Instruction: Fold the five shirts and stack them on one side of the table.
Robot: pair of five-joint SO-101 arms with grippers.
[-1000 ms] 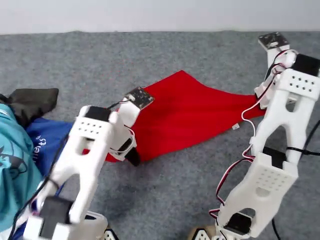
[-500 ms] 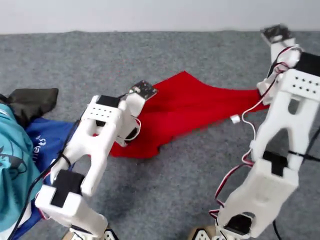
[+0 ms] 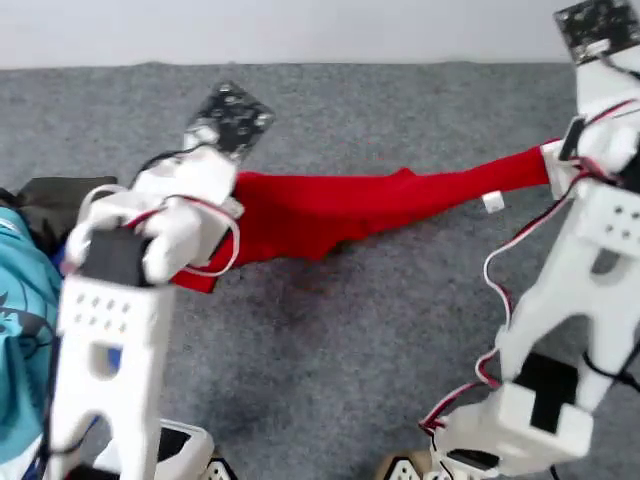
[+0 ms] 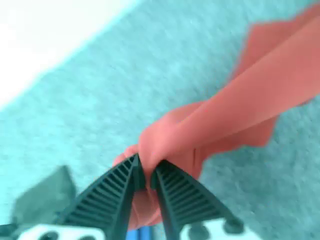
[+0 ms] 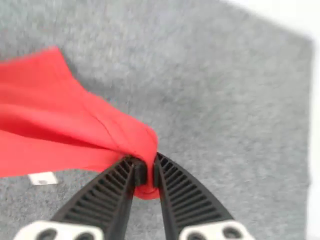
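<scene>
Left claw (image 4: 145, 172): fingers together, clamped on a bunched end of the red shirt (image 4: 235, 110). The cloth is pinched between the ribbed pads (image 4: 185, 200) and runs away from the claw as a taut band over the grey bench (image 4: 90, 90). A sliver of blue cloth (image 4: 136, 234) shows under the fingers. A dark garment (image 4: 40, 205) lies on the bench beside the claw.

Right claw (image 5: 145, 172): fingers together, clamped on the other end of the red shirt (image 5: 55, 120). A fold of red wraps over the fingertips. A white tag (image 5: 42, 178) hangs off the shirt's edge near the claw.

High view: the red shirt (image 3: 330, 205) is pulled long and narrow between the two arms, across the middle of the frame. Its left end is at centre left under the left arm's wrist and its right end at upper right by the right arm, which sits higher in the frame. The tag (image 3: 492, 202) is close to the right end. Cannot tell whether the middle of the shirt touches the bench (image 3: 350, 350).

A teal shirt (image 3: 20, 330) is at the lower left edge. The dark garment (image 3: 50, 200) is just above it at mid left, near the red shirt's left end. A white wall (image 3: 300, 30) runs along the top of the frame.
</scene>
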